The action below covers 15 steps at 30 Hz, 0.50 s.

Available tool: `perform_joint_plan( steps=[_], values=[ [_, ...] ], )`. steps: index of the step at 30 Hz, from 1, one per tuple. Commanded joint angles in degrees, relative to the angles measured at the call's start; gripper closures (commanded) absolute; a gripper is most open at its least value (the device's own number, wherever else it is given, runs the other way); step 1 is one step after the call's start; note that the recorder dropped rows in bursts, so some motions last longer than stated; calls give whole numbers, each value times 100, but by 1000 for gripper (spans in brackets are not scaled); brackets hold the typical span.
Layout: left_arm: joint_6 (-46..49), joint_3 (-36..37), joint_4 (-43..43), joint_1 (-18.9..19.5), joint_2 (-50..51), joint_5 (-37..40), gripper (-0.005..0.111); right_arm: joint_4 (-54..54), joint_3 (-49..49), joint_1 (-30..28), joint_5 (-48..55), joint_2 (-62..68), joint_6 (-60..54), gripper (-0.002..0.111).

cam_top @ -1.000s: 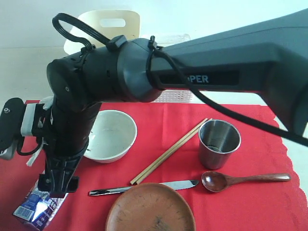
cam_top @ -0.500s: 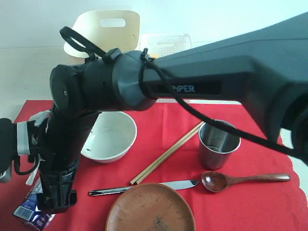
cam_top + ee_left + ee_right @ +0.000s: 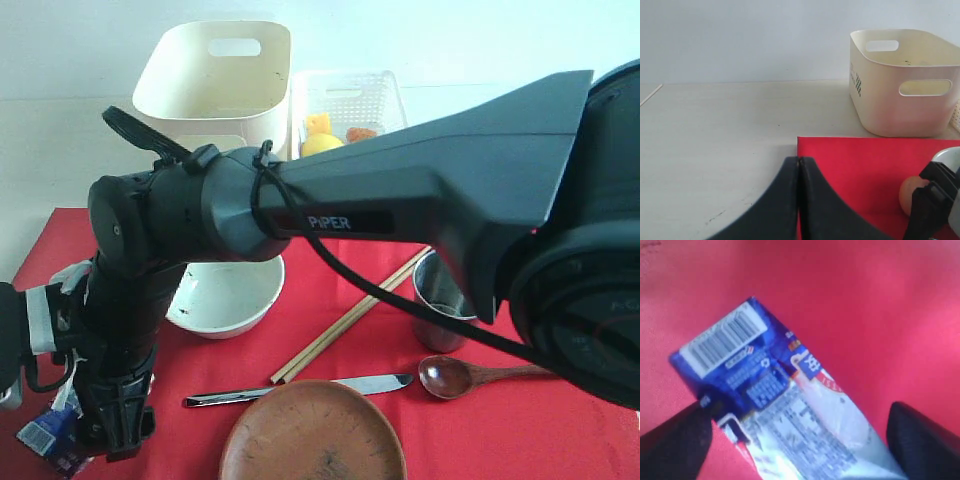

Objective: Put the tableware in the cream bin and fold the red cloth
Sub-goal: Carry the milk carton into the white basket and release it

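The red cloth (image 3: 520, 440) carries the tableware: a white speckled bowl (image 3: 225, 295), wooden chopsticks (image 3: 350, 320), a steel cup (image 3: 445, 310), a dark wooden spoon (image 3: 470, 375), a metal knife (image 3: 300, 390) and a round brown plate (image 3: 312, 432). Behind the cloth stands the cream bin (image 3: 215, 80), which the left wrist view shows too (image 3: 900, 85). My right gripper (image 3: 105, 440) has reached across to the cloth's front left corner. It is open (image 3: 800, 440), its fingers (image 3: 922, 440) either side of a small milk carton (image 3: 770, 390). My left gripper (image 3: 799, 161) is shut and empty at the cloth's edge (image 3: 865, 165).
A white lattice basket (image 3: 345, 100) with a lemon and other food sits right of the cream bin. An egg (image 3: 910, 195) lies on the cloth close to the right arm. The milk carton (image 3: 45, 440) lies at the front left. The right arm's dark body hides much of the cloth's middle.
The right arm has dropped lower and toward the front left, bringing its open gripper down around the milk carton. More of the cream bin and basket has come into view.
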Motion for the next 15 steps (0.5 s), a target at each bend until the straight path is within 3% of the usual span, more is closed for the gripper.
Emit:
perform_joint_plan(
  steps=[1, 7, 9, 15],
  values=[
    [8, 15, 16, -31, -33, -31, 106, -43, -179, 3, 67, 13, 48, 43],
    [8, 15, 16, -31, -33, -31, 106, -32, -179, 3, 13, -7, 48, 93],
    [8, 15, 16, -31, -33, -31, 106, -32, -179, 3, 13, -28, 48, 105],
    [8, 15, 16, -31, -33, -31, 106, 37, -179, 3, 66, -534, 459, 108]
  ],
)
